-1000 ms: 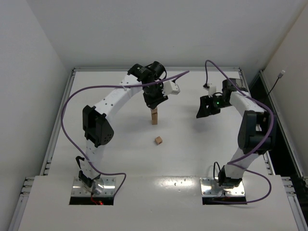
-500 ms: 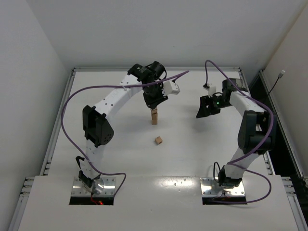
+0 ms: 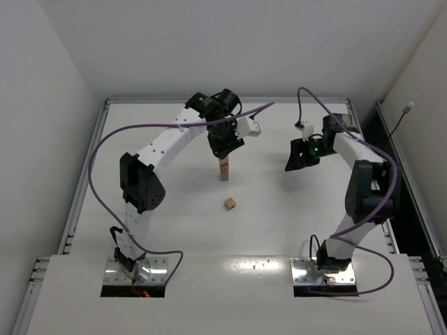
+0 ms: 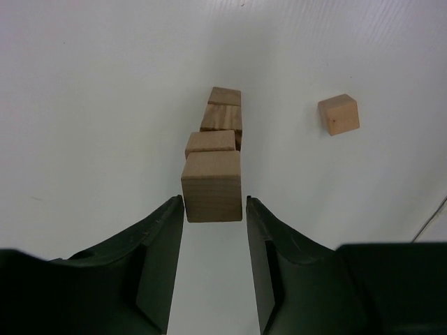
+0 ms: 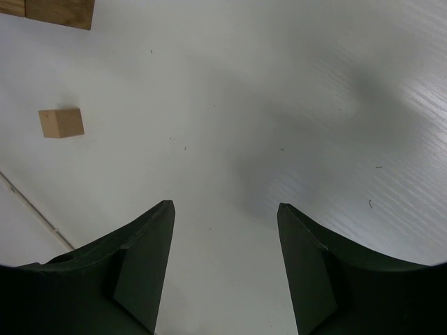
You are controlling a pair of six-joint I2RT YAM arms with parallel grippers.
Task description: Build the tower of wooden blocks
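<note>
place: robotics lab | evidence: white panel walls [image 3: 230, 49], two arms [image 3: 164, 143] bolted to table [image 3: 279, 216]

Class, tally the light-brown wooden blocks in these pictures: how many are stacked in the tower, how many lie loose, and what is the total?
Light-brown wooden blocks stacked in the tower: 4
Light-brown wooden cube lying loose: 1
Total: 5

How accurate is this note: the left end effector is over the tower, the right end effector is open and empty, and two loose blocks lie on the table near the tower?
Wrong count: only one loose block lies on the table near the tower, per the top external view. The rest holds: left end effector over the tower, right end effector open and empty.
</note>
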